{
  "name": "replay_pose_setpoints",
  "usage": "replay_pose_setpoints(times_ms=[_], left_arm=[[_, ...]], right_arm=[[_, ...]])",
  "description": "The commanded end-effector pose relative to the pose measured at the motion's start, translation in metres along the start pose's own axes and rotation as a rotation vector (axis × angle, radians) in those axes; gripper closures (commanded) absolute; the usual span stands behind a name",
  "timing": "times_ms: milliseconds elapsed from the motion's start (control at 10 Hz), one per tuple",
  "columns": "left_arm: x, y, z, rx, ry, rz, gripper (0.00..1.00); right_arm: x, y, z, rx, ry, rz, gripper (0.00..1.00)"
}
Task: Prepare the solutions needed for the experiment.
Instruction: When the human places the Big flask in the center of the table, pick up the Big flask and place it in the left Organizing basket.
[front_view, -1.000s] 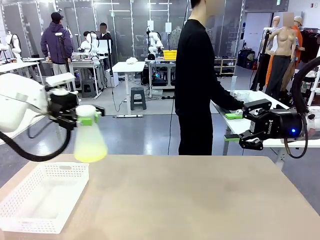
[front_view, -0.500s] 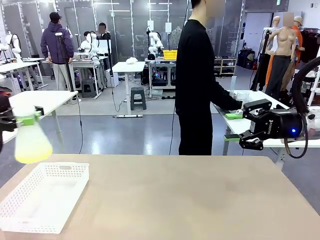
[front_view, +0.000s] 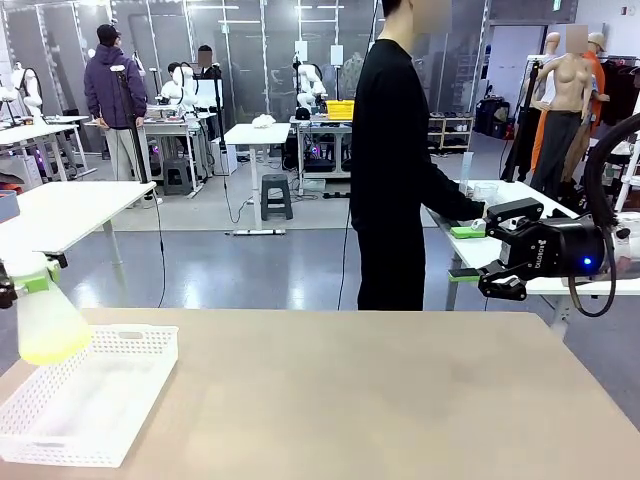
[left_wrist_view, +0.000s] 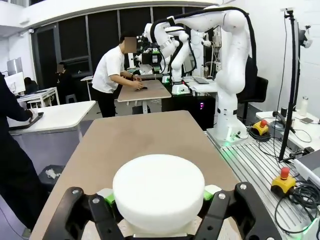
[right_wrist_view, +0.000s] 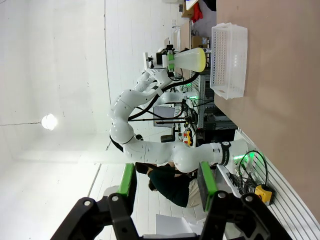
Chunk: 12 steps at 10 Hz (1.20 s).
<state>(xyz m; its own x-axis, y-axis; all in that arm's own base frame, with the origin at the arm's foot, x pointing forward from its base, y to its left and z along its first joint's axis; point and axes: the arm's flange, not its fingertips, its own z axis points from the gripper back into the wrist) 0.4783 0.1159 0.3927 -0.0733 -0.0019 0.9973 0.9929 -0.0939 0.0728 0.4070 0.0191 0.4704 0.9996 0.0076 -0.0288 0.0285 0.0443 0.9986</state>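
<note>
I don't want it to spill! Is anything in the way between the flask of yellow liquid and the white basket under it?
Nothing visible is in the way. The left gripper holds the flask by its neck, just above the basket's left end. The basket looks empty, with only air between them. The right gripper is open, far off to the right.

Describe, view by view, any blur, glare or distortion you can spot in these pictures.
Front view: the flask at the left edge looks soft and slightly smeared. Left wrist view: the flask's white cap looms large, wide-angle stretched. Right wrist view: rolled sideways, bright wall washed out, the white basket sharp.
</note>
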Motion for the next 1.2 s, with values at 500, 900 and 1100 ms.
replay_pose_setpoints(times_ms=[500,900,1100], left_arm=[[-0.062,0.006,-0.026,-0.050,-0.008,0.005,1.00],[-0.092,0.015,-0.032,-0.060,0.038,-0.003,1.00],[-0.108,0.018,-0.034,-0.079,0.045,0.012,1.00]], right_arm=[[-0.001,0.001,0.000,0.004,0.004,0.002,0.37],[-0.001,0.001,0.000,0.004,0.004,0.002,0.37],[-0.001,0.001,0.000,0.004,0.004,0.002,0.37]])
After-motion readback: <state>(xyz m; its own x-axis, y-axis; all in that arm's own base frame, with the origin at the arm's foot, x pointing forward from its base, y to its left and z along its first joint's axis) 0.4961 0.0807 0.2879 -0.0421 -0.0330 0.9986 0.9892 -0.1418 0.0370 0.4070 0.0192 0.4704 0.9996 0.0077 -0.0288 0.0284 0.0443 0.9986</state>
